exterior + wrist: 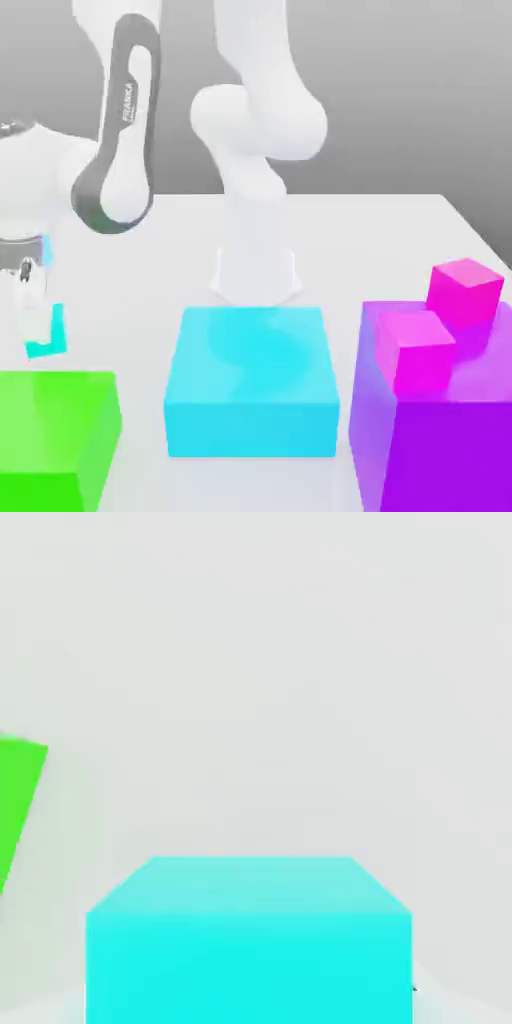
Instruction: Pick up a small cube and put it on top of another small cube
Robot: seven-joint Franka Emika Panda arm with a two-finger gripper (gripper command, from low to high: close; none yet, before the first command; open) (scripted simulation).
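Observation:
The small cube (54, 336), tiny and cyan, sits on the white table at the exterior view's left, just behind the green block. My gripper (37, 318) has come down over it and is shut on it, and a pale finger covers part of its face. In the hand view the small cube (250, 942) looms close between the jaws. Another small cube (466, 288), hot pink, rests on the back of the large purple block (440, 440) at the exterior view's right.
A more purple magenta small cube (415, 352) stands on the purple block in front of the hot-pink one. A large cyan block (250, 385) occupies the middle of the table. A large green block (55, 430) (15, 802) lies close beside the gripper.

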